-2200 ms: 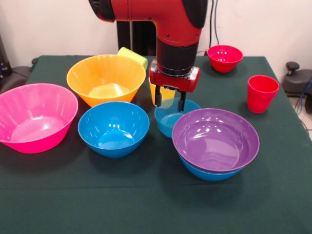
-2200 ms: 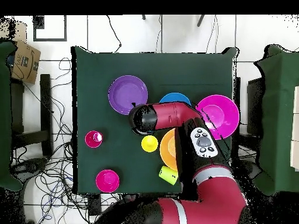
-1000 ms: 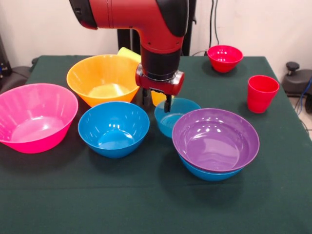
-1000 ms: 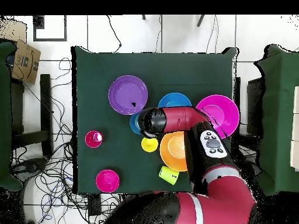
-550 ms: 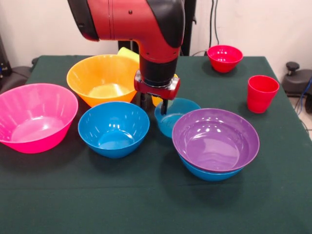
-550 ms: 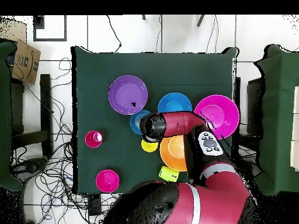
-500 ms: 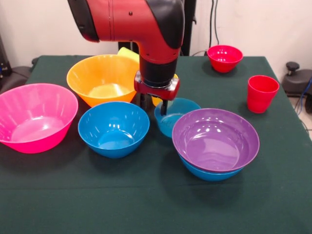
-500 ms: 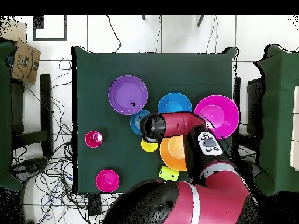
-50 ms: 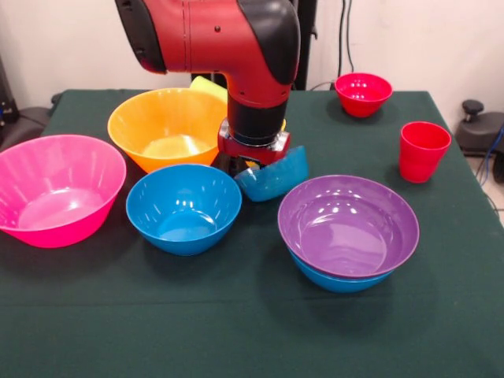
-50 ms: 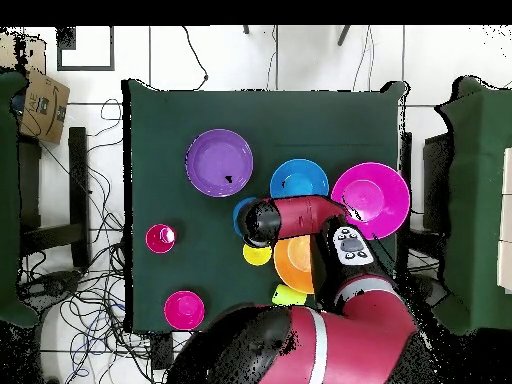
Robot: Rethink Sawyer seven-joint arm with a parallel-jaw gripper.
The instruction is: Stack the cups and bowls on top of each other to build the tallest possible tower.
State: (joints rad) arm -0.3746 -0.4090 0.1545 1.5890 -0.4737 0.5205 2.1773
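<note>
My gripper (image 9: 252,163) is shut on the rim of the small translucent blue bowl (image 9: 273,176), which sits tilted on the cloth between the blue bowl (image 9: 183,206) and the purple bowl (image 9: 346,224). The purple bowl sits nested in another blue bowl (image 9: 339,282). The orange bowl (image 9: 169,126) and pink bowl (image 9: 57,189) stand to the left. A lime green cup (image 9: 214,88) lies behind the orange bowl. The red cup (image 9: 423,150) and small red bowl (image 9: 363,93) stand at the right rear. In the overhead view the yellow cup (image 10: 257,254) stands beside the arm's wrist.
The green-covered table (image 9: 236,331) holds everything. A black chair (image 9: 480,130) stands off its right edge. In the overhead view, cables lie on the floor (image 10: 90,300) beside the table and a cardboard box (image 10: 42,100) sits at the upper left.
The gripper came down over the small translucent blue bowl's rim, shut on it, and has tipped it.
</note>
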